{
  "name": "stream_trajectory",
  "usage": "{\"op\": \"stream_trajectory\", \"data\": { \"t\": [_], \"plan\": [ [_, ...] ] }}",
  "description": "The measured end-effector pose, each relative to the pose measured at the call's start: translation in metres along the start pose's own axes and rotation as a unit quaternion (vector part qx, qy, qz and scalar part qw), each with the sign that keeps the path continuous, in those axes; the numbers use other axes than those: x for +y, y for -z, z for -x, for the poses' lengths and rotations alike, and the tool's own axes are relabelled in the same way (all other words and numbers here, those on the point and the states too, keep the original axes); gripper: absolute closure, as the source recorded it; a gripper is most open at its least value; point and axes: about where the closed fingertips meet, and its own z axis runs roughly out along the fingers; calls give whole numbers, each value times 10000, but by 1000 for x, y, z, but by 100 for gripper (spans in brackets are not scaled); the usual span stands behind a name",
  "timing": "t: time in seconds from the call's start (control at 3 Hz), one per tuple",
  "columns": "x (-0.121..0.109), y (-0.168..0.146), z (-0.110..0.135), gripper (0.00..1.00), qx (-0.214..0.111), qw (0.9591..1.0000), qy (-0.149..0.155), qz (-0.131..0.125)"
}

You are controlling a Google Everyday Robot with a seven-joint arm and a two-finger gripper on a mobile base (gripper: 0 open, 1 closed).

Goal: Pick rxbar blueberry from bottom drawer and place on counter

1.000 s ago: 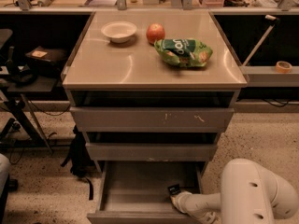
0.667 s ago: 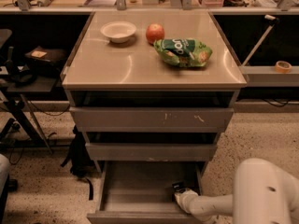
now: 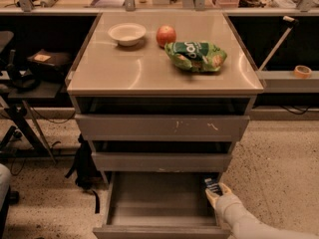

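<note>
The bottom drawer [image 3: 159,217] of the grey cabinet stands pulled open. My gripper [image 3: 215,191] is at the drawer's right rear corner, on an arm that reaches in from the lower right. It is shut on the rxbar blueberry [image 3: 211,184], a small dark bar whose end sticks up from the fingertips at the height of the drawer's right wall. The counter [image 3: 144,68] is the glossy beige top of the cabinet, well above the gripper.
On the counter are a white bowl [image 3: 127,34], a red apple [image 3: 166,35] and a green chip bag [image 3: 195,56]. Two shut drawers [image 3: 162,127] sit above the open one. A black bag [image 3: 83,166] lies on the floor to the left, and a tape roll [image 3: 301,71] lies on the right shelf.
The gripper and the dark bar have moved together up and to the right, from the drawer floor to its right rear corner. The arm's bulky white body has dropped out of view.
</note>
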Motion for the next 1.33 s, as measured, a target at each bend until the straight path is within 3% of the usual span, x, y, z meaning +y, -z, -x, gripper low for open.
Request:
{"op": "stream_trajectory", "data": {
  "t": [0.33,0.67,1.0,1.33],
  "plan": [
    [-59,89,64,100,-389,9992,55,-104],
    [-58,88,61,100,-373,9992,47,-103],
    [-66,105,81,100,-549,9977,129,-367],
    [-76,167,141,100,-1139,9880,452,-938]
  ]
}}
